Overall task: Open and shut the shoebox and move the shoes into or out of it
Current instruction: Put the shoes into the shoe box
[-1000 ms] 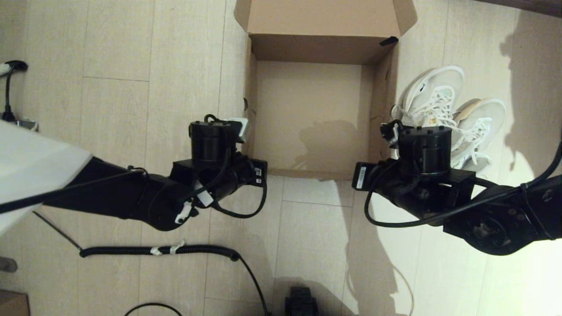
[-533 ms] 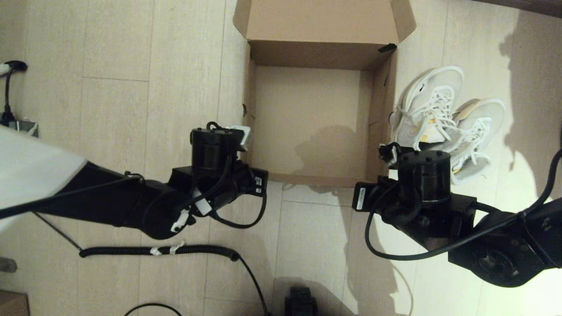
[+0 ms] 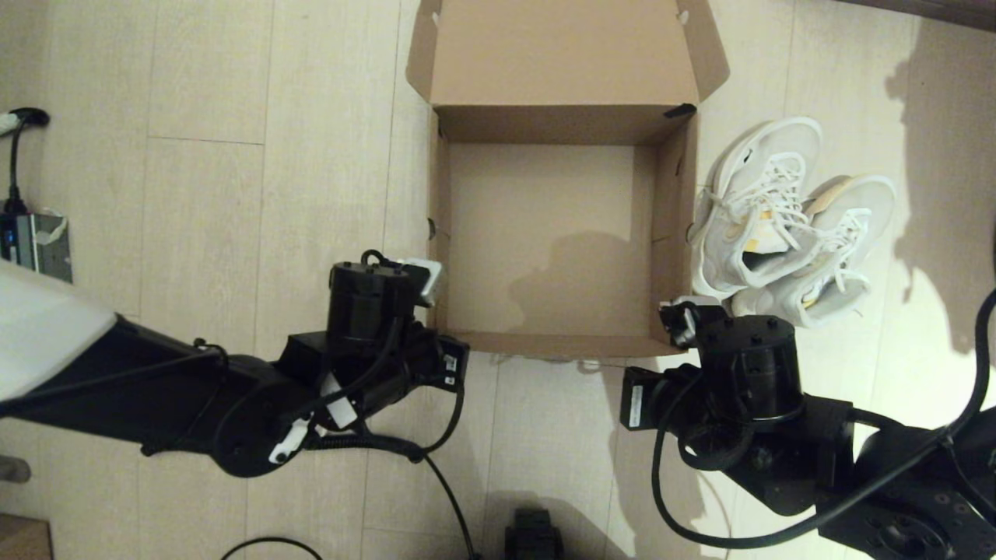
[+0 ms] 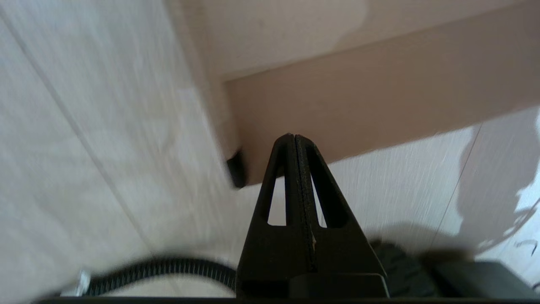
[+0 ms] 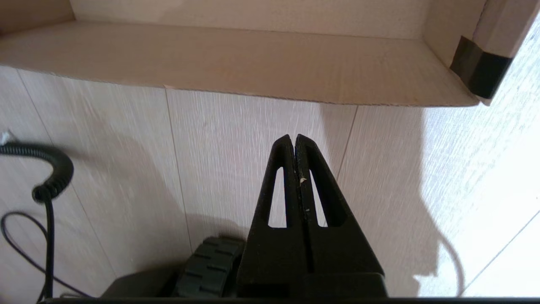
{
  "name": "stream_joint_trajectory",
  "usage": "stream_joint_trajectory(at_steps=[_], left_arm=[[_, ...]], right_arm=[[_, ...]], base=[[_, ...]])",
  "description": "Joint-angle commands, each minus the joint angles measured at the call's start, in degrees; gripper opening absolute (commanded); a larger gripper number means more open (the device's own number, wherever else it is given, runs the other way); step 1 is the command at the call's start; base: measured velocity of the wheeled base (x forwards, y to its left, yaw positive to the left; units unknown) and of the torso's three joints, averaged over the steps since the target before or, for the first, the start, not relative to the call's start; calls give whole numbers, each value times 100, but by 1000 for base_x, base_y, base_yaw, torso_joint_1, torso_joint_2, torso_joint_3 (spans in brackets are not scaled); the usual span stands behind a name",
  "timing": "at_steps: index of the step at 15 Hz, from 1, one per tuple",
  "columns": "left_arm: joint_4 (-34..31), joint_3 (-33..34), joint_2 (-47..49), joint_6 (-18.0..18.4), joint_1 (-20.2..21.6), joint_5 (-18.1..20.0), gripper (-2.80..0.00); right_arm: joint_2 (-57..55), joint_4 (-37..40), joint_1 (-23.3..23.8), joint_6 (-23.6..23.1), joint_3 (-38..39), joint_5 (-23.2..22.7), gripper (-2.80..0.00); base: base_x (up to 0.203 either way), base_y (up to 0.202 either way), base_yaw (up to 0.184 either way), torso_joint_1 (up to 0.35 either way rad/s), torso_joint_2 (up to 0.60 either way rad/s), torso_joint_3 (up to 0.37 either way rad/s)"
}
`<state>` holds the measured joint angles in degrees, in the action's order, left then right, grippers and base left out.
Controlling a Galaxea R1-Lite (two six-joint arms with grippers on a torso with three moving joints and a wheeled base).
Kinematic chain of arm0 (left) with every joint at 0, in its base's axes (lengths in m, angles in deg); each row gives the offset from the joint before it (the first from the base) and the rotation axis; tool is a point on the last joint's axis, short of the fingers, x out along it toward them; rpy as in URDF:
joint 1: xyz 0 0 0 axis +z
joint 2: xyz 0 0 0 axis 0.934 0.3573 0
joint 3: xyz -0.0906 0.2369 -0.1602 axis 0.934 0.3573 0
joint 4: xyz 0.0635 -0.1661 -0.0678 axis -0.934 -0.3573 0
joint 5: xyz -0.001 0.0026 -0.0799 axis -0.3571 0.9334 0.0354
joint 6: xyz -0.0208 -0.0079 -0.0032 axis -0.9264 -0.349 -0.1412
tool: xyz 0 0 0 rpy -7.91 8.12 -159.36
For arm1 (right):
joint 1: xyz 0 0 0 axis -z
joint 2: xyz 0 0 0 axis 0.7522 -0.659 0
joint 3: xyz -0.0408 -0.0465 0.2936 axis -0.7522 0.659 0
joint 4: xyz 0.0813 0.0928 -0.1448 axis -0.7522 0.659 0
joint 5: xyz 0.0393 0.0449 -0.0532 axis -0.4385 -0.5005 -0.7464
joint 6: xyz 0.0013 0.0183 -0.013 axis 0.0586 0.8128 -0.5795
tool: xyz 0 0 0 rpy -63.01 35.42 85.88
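Shoebox (image 3: pixel 545 241) sits open on the wood floor (image 3: pixel 202 194), lid (image 3: pixel 564 50) folded back on the far side, nothing inside but bare cardboard with a shadow across the bottom. Black tape (image 3: pixel 678 110) at the far right corner. The 2 shoes (image 3: pixel 778 225) lie outside, on the floor just beside the box's right wall, one partly overlapping the other, laces up.

Left gripper (image 4: pixel 294 141) hangs near the box's near left corner, fingers pressed together, holding nothing, touching nothing. Right gripper (image 5: pixel 294 141) hangs near the near right corner, fingers also pressed together, empty, above bare floor just outside the front wall.

Head view: only the wrist housings show, left arm (image 3: pixel 233 397) and right arm (image 3: pixel 778 420) on either side of the front wall; the fingertips are hidden under them. Left wrist view shows the inside of the box's front wall and a black tape piece (image 4: pixel 237 169) at its corner, plus a coiled black cable (image 4: pixel 160 270). Right wrist view shows the front wall's top edge, a taped corner (image 5: pixel 479 71), and a coiled cable (image 5: pixel 50 173) on the floor. Shoes in neither wrist view.
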<state>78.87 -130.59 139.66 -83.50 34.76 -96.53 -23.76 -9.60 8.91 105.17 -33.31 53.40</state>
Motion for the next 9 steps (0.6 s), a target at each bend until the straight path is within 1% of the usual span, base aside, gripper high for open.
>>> stream_joint_trajectory(at_steps=[1, 5, 9], left_arm=[[52, 213, -103, -28, -6, -28, -280], [464, 13, 37, -41, 46, 39, -280], [1003, -208, 309, -37, 90, 85, -280]], right_arm=[[28, -23, -28, 14, 32, 14, -280], [286, -127, 24, -17, -390, 17, -280], [312, -162, 67, -24, -381, 45, -280]], base=[[0, 0, 0, 0, 0, 0], [0, 0, 0, 0, 0, 0], [0, 0, 0, 0, 0, 0]])
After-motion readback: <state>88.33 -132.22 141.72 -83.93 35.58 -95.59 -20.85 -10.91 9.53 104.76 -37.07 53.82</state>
